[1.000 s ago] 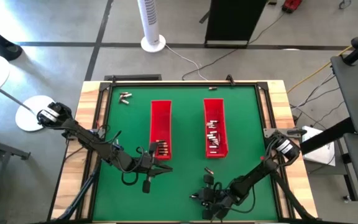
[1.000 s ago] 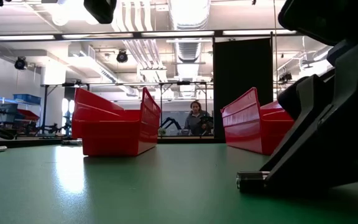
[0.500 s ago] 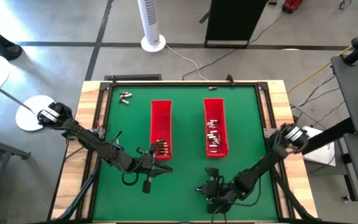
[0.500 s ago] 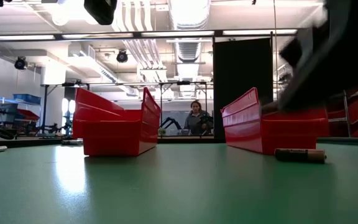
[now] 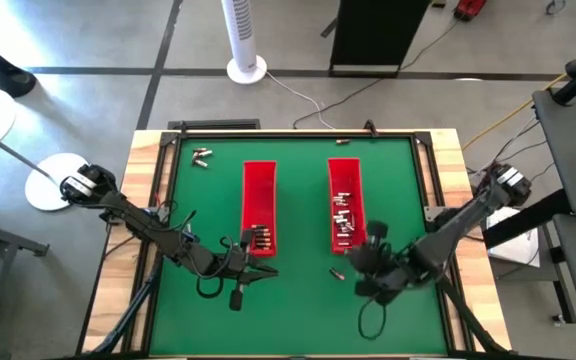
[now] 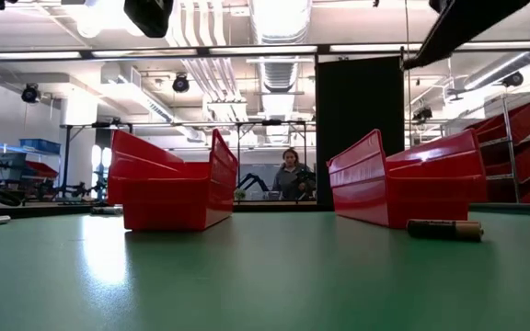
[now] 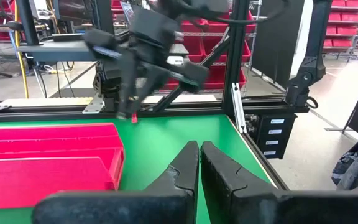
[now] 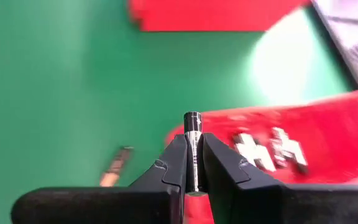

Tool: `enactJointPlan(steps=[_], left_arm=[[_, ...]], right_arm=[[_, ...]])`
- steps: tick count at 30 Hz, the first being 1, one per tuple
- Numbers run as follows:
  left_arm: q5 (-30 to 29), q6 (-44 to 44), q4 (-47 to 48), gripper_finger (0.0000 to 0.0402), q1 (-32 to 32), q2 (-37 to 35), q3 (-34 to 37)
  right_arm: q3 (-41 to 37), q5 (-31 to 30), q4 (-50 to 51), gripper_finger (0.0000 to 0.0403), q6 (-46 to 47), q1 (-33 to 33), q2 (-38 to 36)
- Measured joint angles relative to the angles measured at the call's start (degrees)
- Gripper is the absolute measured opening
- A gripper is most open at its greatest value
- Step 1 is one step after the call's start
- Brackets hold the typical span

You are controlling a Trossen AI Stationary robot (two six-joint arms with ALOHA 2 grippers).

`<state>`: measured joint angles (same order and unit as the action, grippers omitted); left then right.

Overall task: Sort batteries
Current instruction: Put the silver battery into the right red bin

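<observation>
Wrist view alone shows right pincer (image 8: 192,163) clamping a battery (image 8: 192,140); left pincer (image 7: 199,163) closed.

Grey floor (image 5: 88,40), white tower fan (image 5: 244,35), black cabinet (image 5: 373,30).

Two red trays (image 5: 259,208) (image 5: 346,204), white fan (image 5: 245,40)
</observation>
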<state>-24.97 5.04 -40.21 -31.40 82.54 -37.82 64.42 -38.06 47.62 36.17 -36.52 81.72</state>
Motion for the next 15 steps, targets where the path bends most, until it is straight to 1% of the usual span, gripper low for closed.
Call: enactJointPlan(steps=[4,7,11,15], left_arm=[[0.0,0.0,0.0,0.0000,0.0,0.0,0.0],[0.0,0.0,0.1,0.0000,0.0,0.0,0.0],[0.0,0.0,0.1,0.0000,0.0,0.0,0.0],[0.0,0.0,0.0,0.0000,0.0,0.0,0.0]], right_arm=[[-1.5,1.0,1.1,0.0029,-1.6,4.2,-1.4],[-1.5,2.8,0.8,0.0029,-4.4,7.3,-0.4],[-1.5,7.6,0.0,0.0029,-7.7,11.4,1.7],[-1.6,9.1,0.1,0.0029,-10.5,14.6,3.0]])
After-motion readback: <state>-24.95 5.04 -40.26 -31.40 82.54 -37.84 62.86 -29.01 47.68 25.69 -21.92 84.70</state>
